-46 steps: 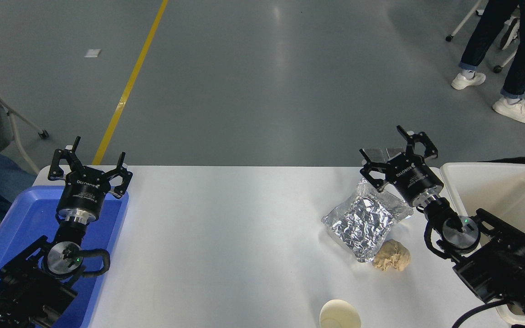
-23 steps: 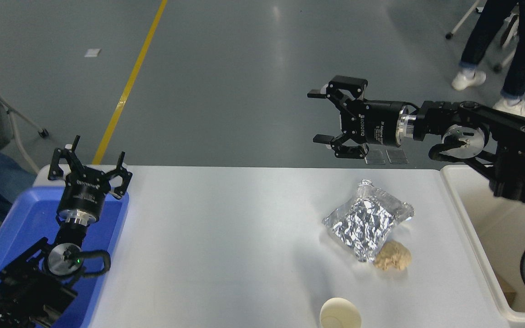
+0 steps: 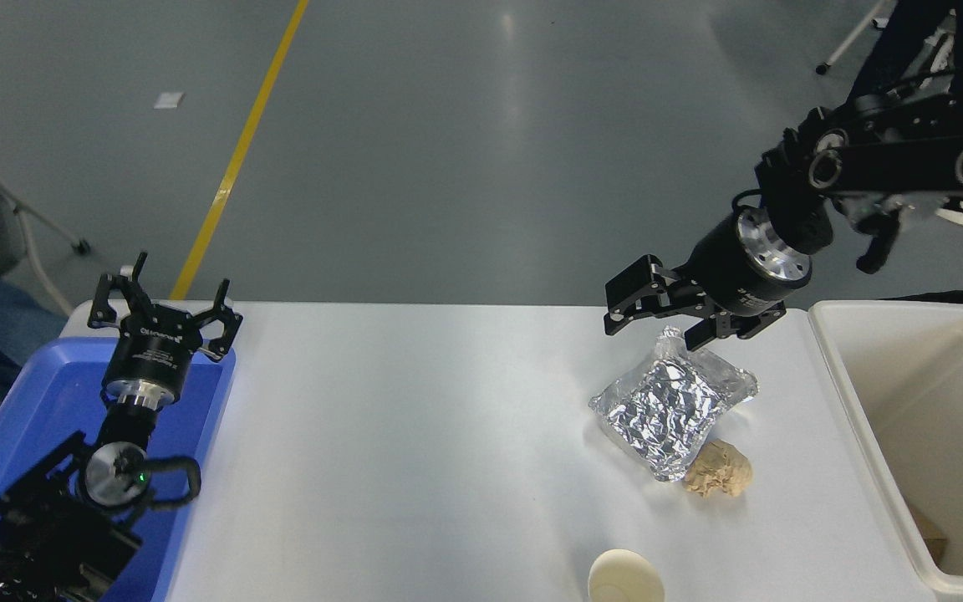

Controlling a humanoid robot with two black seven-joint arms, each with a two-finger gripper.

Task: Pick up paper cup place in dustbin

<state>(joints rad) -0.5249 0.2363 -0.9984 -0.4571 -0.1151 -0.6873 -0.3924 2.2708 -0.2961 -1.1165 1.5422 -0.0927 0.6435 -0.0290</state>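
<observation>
On the white table [image 3: 415, 435], the paper cup [image 3: 625, 579] is left ungrasped at the near edge; the right gripper [image 3: 661, 322], fingers spread over the far edge, must be lowered towards the foil packet.

Paper cup [image 3: 625, 578] and dustbin [image 3: 858, 418] both cut off at picture edges.

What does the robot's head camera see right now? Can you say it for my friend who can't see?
The right tool hangs open above a silver foil packet, far from the paper cup at the white table's near edge. The dustbin sits right; the left tool rests over a blue tray.
</observation>
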